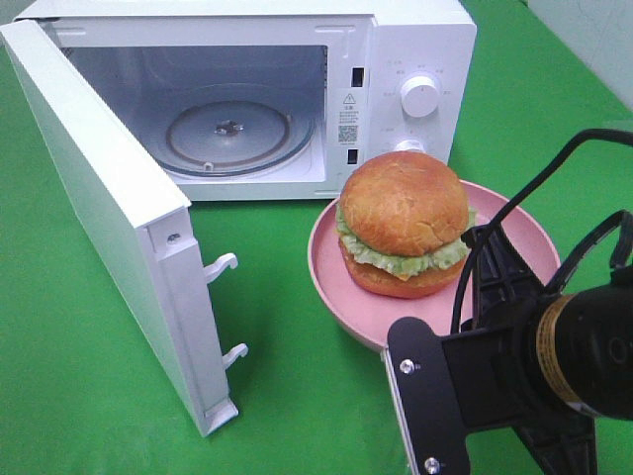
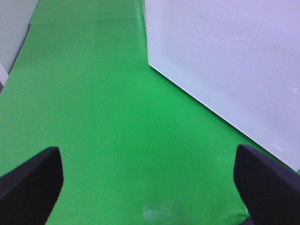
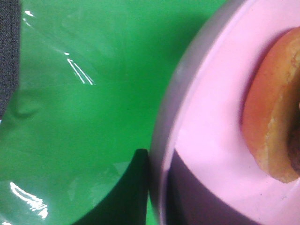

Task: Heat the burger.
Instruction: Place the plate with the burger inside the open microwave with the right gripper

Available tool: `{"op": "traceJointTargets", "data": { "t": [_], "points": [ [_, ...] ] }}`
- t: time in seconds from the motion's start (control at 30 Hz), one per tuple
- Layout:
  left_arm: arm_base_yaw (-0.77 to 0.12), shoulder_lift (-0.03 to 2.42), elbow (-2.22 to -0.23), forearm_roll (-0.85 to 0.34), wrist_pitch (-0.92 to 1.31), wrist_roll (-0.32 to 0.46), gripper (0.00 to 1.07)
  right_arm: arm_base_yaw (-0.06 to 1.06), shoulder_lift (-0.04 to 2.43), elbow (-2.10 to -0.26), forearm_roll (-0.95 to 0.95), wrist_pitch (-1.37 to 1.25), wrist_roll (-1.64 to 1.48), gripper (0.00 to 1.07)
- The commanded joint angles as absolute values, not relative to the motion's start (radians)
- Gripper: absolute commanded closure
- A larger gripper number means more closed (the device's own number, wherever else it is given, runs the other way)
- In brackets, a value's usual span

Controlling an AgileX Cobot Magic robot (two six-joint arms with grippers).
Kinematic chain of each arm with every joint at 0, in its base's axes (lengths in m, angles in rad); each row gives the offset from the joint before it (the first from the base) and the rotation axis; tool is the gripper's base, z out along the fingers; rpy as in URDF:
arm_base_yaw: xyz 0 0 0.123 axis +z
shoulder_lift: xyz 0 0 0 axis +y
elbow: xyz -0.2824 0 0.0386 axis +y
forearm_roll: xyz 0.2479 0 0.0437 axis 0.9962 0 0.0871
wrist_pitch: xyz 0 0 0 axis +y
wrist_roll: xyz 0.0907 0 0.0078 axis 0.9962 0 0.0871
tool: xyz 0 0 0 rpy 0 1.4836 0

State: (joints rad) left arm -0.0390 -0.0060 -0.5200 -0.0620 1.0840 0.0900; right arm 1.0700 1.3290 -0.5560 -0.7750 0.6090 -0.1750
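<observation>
golden-brown and glossy on top, the burger (image 1: 404,223) sits upright on the pink plate (image 1: 341,297), held up right of centre over the green cloth (image 1: 287,287), just in front of the microwave's (image 1: 415,40) control panel with its two knobs. you get the whole stack only from the high camera: bun, ruffled lettuce, a sliver of orange cheese. the right wrist view gives you just a blurred edge of the burger (image 3: 274,117) and a broad sweep of plate (image 3: 211,117).

that close view does tell you what the high one hides. the right gripper (image 3: 157,187) is closed on the plate's near rim, one dark finger outside it and one inside. from above, the right arm (image 1: 554,366) covers that contact.

the microwave door (image 1: 99,188) stands swung wide to the left, and the glass turntable (image 1: 229,137) shows bare inside the cavity.

the left gripper (image 2: 147,187) appears only in its own wrist view, fingers (image 2: 30,183) spread wide apart over bare green cloth, holding nothing, with a white dotted panel (image 2: 225,61) near it.
</observation>
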Motion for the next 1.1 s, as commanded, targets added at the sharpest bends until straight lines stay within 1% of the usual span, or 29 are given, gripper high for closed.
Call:
{"op": "traceJointTargets", "data": {
  "t": [0.03, 0.07, 0.1, 0.13, 0.17, 0.27, 0.33, 0.37, 0.4, 0.43, 0.47, 0.57, 0.63, 0.67, 0.7, 0.8, 0.83, 0.87, 0.93, 0.97, 1.0, 1.1],
  "points": [
    [-0.043, -0.023, -0.518, -0.061, 1.070, 0.090, 0.16, 0.975, 1.323, -0.560, -0.822, 0.530, -0.298, 1.07],
    [-0.043, -0.023, -0.518, -0.061, 1.070, 0.090, 0.16, 0.975, 1.323, -0.560, -0.822, 0.530, -0.298, 1.07],
    [-0.043, -0.023, -0.518, -0.061, 1.070, 0.090, 0.16, 0.935, 1.323, -0.560, -0.808, 0.495, -0.386, 1.07],
    [-0.043, -0.023, -0.518, -0.061, 1.070, 0.090, 0.16, 0.935, 1.323, -0.560, -0.808, 0.495, -0.386, 1.07],
    [-0.043, -0.023, -0.518, -0.061, 1.070, 0.090, 0.16, 0.896, 1.323, -0.560, -0.784, 0.460, -0.464, 1.07],
    [-0.043, -0.023, -0.518, -0.061, 1.070, 0.090, 0.16, 0.882, 1.323, -0.560, -0.770, 0.438, -0.502, 1.07],
    [-0.043, -0.023, -0.518, -0.061, 1.070, 0.090, 0.16, 0.826, 1.323, -0.560, -0.672, 0.361, -0.689, 1.07],
    [-0.043, -0.023, -0.518, -0.061, 1.070, 0.090, 0.16, 0.826, 1.323, -0.560, -0.672, 0.361, -0.689, 1.07],
    [-0.043, -0.023, -0.518, -0.061, 1.070, 0.090, 0.16, 0.802, 1.323, -0.560, -0.618, 0.338, -0.796, 1.07],
    [-0.043, -0.023, -0.518, -0.061, 1.070, 0.090, 0.16, 0.802, 1.323, -0.560, -0.618, 0.338, -0.796, 1.07],
    [-0.043, -0.023, -0.518, -0.061, 1.070, 0.090, 0.16, 0.775, 1.323, -0.560, -0.564, 0.324, -0.886, 1.07],
    [-0.043, -0.023, -0.518, -0.061, 1.070, 0.090, 0.16, 0.745, 1.323, -0.560, -0.512, 0.316, -0.971, 1.07],
    [-0.043, -0.023, -0.518, -0.061, 1.070, 0.090, 0.16, 0.694, 1.323, -0.560, -0.397, 0.309, -1.153, 1.07],
    [-0.043, -0.023, -0.518, -0.061, 1.070, 0.090, 0.16, 0.694, 1.323, -0.560, -0.397, 0.309, -1.153, 1.07],
    [-0.043, -0.023, -0.518, -0.061, 1.070, 0.090, 0.16, 0.670, 1.323, -0.560, -0.338, 0.308, -1.237, 1.07],
    [-0.043, -0.023, -0.518, -0.061, 1.070, 0.090, 0.16, 0.658, 1.323, -0.560, -0.298, 0.306, -1.286, 1.07],
    [-0.043, -0.023, -0.518, -0.061, 1.070, 0.090, 0.16, 0.637, 1.323, -0.560, -0.223, 0.304, -1.372, 1.07],
    [-0.043, -0.023, -0.518, -0.061, 1.070, 0.090, 0.16, 0.637, 1.323, -0.560, -0.223, 0.304, -1.372, 1.07],
    [-0.043, -0.023, -0.518, -0.061, 1.070, 0.090, 0.16, 0.604, 1.323, -0.560, -0.090, 0.299, -1.536, 1.07],
    [-0.043, -0.023, -0.518, -0.061, 1.070, 0.090, 0.16, 0.604, 1.323, -0.560, -0.090, 0.299, -1.536, 1.07],
    [-0.043, -0.023, -0.518, -0.061, 1.070, 0.090, 0.16, 0.588, 1.323, -0.560, -0.029, 0.294, -1.599, 1.07],
    [-0.043, -0.023, -0.518, -0.061, 1.070, 0.090, 0.16, 0.574, 1.323, -0.560, 0.024, 0.293, -1.651, 1.07]
  ]
}}
